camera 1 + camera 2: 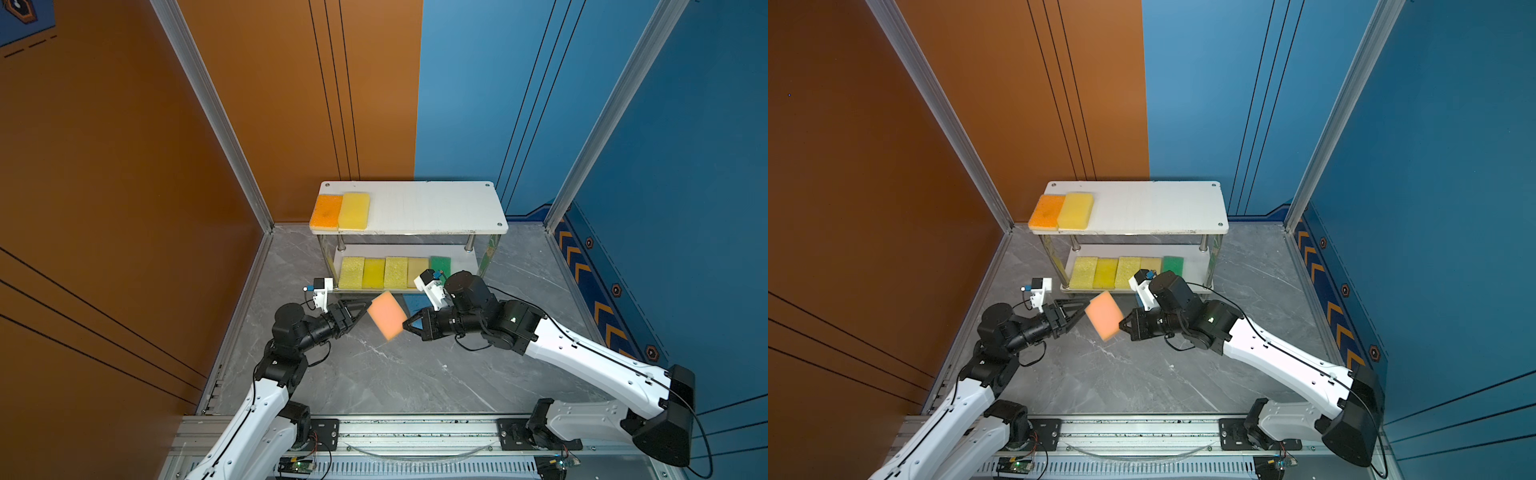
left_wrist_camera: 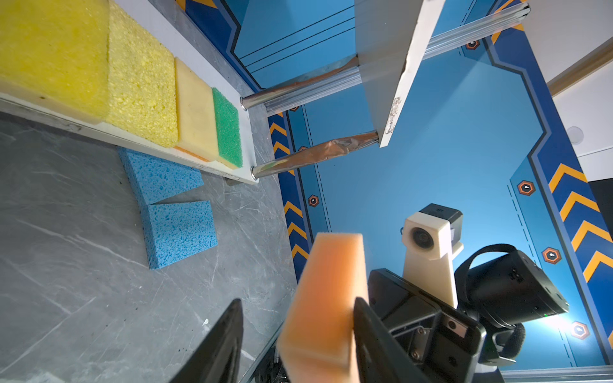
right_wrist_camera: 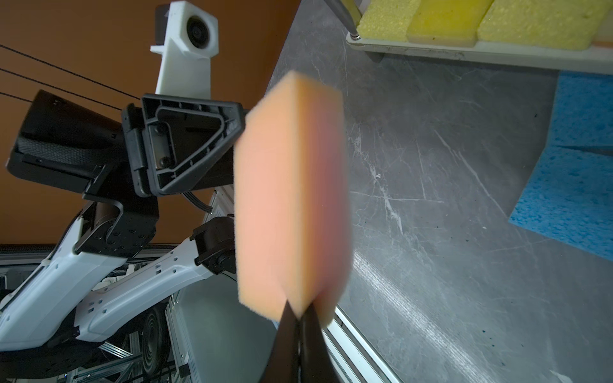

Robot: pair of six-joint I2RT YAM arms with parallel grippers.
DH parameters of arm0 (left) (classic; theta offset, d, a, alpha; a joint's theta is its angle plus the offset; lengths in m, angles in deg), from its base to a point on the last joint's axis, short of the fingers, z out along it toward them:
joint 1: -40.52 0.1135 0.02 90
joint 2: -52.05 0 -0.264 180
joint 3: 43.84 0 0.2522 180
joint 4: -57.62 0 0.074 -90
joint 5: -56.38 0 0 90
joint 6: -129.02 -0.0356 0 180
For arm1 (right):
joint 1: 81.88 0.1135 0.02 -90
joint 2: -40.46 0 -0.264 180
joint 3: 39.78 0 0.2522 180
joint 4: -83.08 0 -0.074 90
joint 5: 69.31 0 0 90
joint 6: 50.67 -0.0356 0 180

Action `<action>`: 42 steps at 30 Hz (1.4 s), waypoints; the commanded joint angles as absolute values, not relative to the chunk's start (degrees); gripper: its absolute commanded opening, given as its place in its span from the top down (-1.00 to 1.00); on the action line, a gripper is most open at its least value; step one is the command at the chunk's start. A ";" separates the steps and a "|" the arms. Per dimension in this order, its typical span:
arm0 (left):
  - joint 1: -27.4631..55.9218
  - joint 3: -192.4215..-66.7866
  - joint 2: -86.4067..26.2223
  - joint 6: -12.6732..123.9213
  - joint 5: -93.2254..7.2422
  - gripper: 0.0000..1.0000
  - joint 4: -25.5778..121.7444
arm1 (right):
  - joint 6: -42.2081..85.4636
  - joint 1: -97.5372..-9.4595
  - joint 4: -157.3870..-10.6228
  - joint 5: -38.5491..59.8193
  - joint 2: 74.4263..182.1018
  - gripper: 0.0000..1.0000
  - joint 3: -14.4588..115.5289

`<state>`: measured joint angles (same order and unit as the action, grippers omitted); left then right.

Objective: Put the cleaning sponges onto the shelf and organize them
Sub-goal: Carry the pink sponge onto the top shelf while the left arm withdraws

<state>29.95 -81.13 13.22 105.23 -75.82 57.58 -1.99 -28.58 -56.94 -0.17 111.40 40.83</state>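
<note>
The left arm [image 1: 257, 411] and right arm [image 1: 582, 353] reach forward and bend inward, so their raised grippers face each other. The left gripper [image 1: 362, 311] has its jaws spread apart. The right gripper [image 1: 406, 326] pinches tight on the edge of a pink sponge [image 1: 386, 316].

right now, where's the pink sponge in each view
Top view: pink sponge mid-frame, just before the shelf.
Top view: pink sponge mid-frame too.
Left wrist: pink sponge close to the lens, blurred.
Right wrist: pink sponge close up, filling mid-frame.
Shared landmark: yellow sponge row on the shelf's lower board, in all four.
</note>
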 commanded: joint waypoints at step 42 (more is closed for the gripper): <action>35.73 -83.72 21.69 89.84 -74.94 -0.61 27.34 | -13.13 -43.79 -47.16 9.55 142.21 0.84 95.00</action>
